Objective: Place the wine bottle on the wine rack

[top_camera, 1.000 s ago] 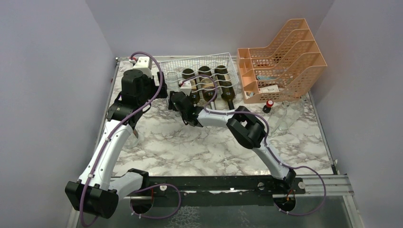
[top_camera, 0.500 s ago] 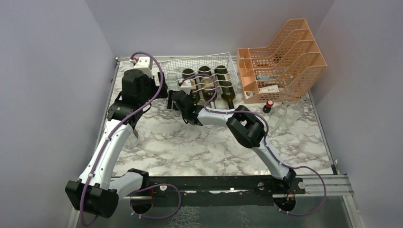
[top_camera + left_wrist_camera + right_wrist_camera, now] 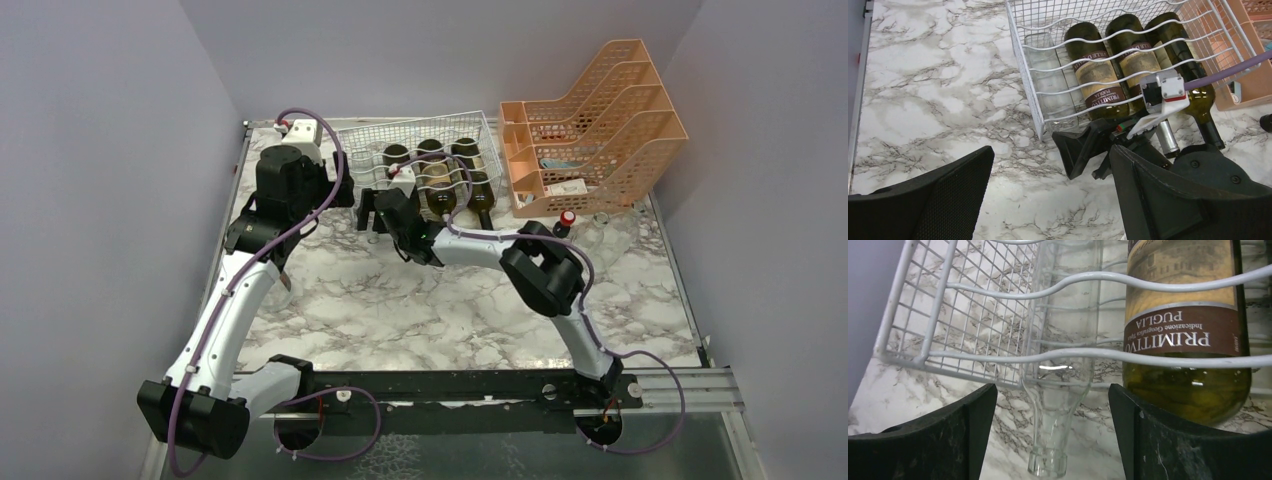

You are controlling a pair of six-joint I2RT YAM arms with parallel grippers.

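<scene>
Right wrist view: clear glass wine bottle (image 3: pixel 1063 340) lies in white wire-grid rack (image 3: pixel 998 356), neck between the spread right tool (image 3: pixel 1050 410); left tool (image 3: pixel 1048 170) spread; marble worktop (image 3: pixel 400 300), lilac walls (image 3: pixel 100 150).

White wire wine rack (image 3: pixel 400 133); clear glass bottle (image 3: pixel 1058 385); dark green bottles (image 3: pixel 1082 37) with cream-and-brown labels (image 3: pixel 1098 82); orange perforated file tray (image 3: pixel 600 120); grey-veined white marble table (image 3: pixel 400 305).
</scene>
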